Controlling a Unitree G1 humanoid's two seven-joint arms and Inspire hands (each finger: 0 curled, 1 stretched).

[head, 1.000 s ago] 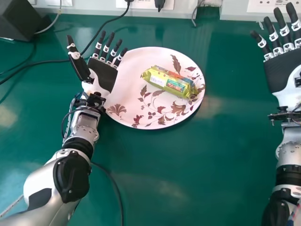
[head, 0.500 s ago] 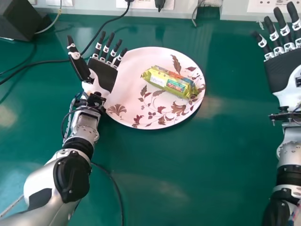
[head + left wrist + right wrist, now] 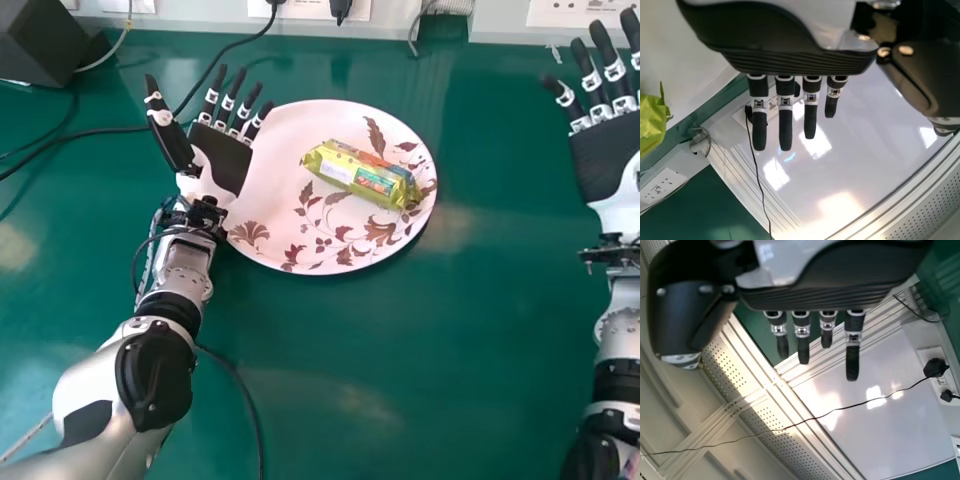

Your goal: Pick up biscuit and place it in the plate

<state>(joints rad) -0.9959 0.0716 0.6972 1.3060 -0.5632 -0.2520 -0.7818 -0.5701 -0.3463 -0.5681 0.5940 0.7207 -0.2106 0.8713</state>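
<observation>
Lying on the flowered plate, the biscuit is resting within the rim, its wrapper slanting across the side away from the left hand. That hand is hovering at the plate's left edge, its fingers standing straight and apart, holding nothing; the biscuit is sitting to its right, not touching it. Well off to the plate's right, the right hand is spreading straight, empty fingers over the green table.

There's your green table, leaf-patterned plate flat on it, dark box and black cable over left!
</observation>
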